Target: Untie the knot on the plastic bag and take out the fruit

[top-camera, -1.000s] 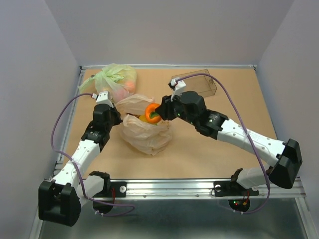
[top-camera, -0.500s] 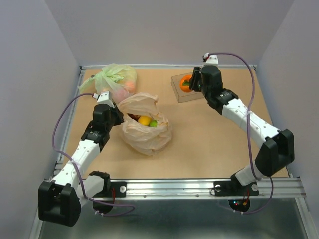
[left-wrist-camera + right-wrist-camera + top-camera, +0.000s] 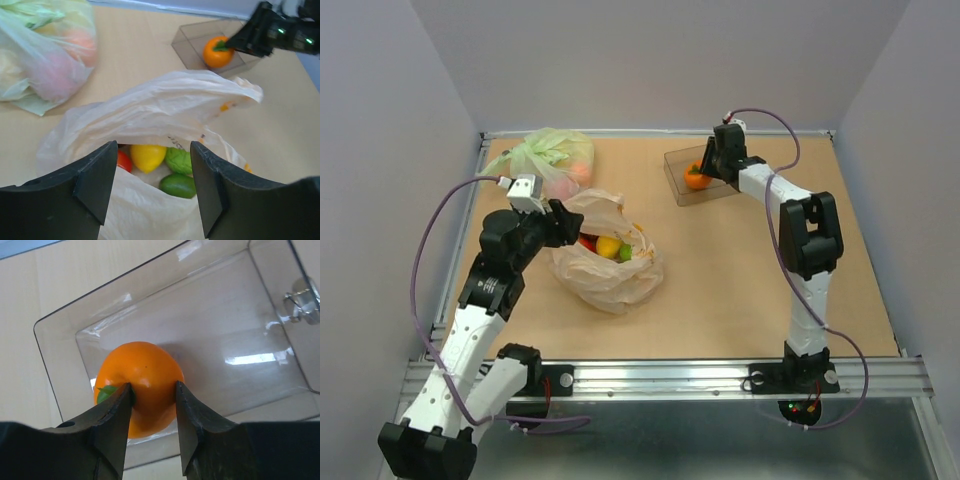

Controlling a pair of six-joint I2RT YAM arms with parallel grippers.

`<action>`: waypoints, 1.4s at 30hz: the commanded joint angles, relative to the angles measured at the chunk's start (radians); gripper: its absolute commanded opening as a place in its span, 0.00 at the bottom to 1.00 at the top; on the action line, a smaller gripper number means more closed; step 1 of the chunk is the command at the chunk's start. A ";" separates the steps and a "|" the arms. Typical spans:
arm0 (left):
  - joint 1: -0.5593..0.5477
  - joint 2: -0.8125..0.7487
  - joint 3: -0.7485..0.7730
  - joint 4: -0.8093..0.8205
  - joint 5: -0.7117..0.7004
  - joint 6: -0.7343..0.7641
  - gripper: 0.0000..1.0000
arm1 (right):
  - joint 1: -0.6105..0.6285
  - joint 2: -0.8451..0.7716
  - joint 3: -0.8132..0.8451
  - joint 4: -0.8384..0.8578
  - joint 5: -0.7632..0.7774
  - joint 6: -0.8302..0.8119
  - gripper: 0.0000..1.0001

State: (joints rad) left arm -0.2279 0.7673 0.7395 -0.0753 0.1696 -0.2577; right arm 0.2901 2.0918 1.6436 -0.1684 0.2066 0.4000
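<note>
The pale peach plastic bag [image 3: 610, 268] lies left of centre with its mouth gaping; the knot is out of view. Inside it show a yellow lemon [image 3: 147, 156], a green lime [image 3: 178, 185] and a red fruit [image 3: 124, 161]. My left gripper [image 3: 565, 228] hovers open at the bag's left rim; in the left wrist view its fingers [image 3: 95, 180] frame the bag's mouth [image 3: 165, 100] with nothing gripped. My right gripper [image 3: 153, 390] is shut on an orange fruit with a green cap [image 3: 142, 365], held low inside the clear box [image 3: 225, 325] at the back [image 3: 720, 197].
A light-green translucent bag [image 3: 550, 158] with pinkish fruit sits at the back left, close behind the peach bag and the left arm. The right arm stretches up the right half of the table. Metal rails edge the tabletop.
The left gripper opened, let go of the bag's rim and drew back slightly. The right arm carried the orange fruit from the bag's mouth to the clear box.
</note>
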 commanded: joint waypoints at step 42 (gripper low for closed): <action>-0.597 0.053 -0.465 0.137 -0.153 -0.440 0.26 | 0.571 -0.378 -0.462 -0.046 0.204 0.046 0.26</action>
State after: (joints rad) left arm -0.8188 0.8562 0.2943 0.0708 0.0834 -0.6621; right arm 0.8902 1.7241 1.2209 -0.2325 0.2428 0.3740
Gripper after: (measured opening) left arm 0.265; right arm 0.362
